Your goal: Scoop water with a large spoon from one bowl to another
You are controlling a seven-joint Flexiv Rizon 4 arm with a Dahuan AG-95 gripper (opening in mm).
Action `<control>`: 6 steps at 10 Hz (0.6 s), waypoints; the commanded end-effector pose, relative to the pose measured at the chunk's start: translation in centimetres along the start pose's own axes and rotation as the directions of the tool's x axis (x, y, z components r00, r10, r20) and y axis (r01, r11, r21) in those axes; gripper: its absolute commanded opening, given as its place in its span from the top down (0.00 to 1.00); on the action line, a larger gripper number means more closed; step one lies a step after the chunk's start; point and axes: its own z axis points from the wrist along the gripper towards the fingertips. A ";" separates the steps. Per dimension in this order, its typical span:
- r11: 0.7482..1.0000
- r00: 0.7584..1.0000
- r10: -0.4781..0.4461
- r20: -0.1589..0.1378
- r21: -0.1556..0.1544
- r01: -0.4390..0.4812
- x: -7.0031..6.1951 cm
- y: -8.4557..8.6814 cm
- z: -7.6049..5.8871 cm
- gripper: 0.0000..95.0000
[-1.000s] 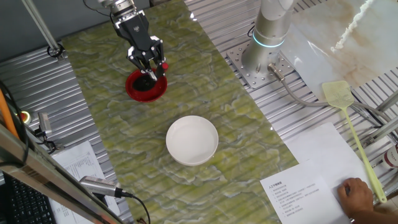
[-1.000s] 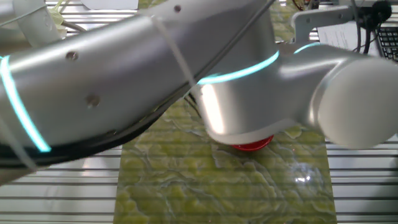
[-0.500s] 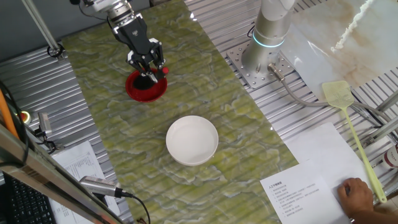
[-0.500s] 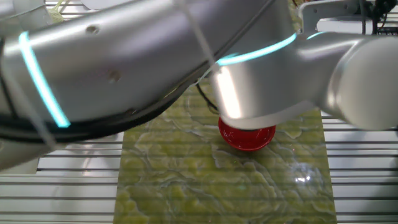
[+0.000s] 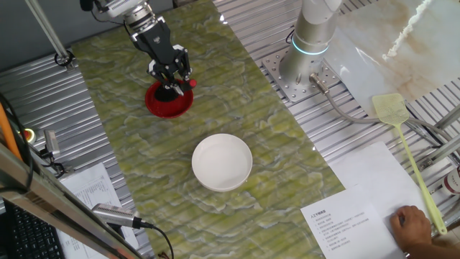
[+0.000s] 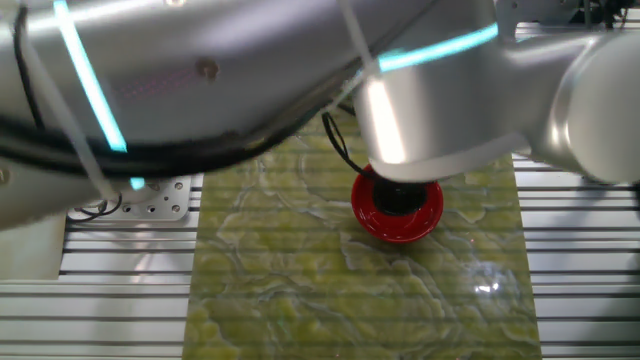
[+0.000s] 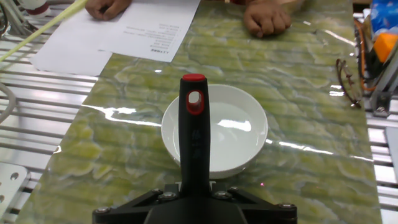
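My gripper [image 5: 171, 74] is shut on the black handle of the large spoon [image 7: 193, 143], whose red tip points at the white bowl. The spoon's head hangs into the red bowl [image 5: 169, 102] at the far left of the green mat; the red bowl also shows in the other fixed view [image 6: 397, 210], partly behind the arm. The spoon's head shows below the gripper. The white bowl [image 5: 222, 162] sits in the middle of the mat and holds clear water [image 7: 227, 134]. Any water in the red bowl cannot be made out.
A yellow-green fly swatter [image 5: 406, 147] lies at the right, off the mat. Paper sheets [image 5: 359, 208] and a person's hand [image 5: 413, 223] are at the front right. The arm's base [image 5: 309, 43] stands at the back. Glasses [image 7: 348, 81] lie on the mat's edge.
The gripper has lowered slightly over the red bowl with the spoon. In the other fixed view the arm has moved, uncovering the red bowl.
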 end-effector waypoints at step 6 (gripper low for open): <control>1.000 1.000 0.011 -0.014 -0.018 -0.011 0.1 0.1 0.6 1.00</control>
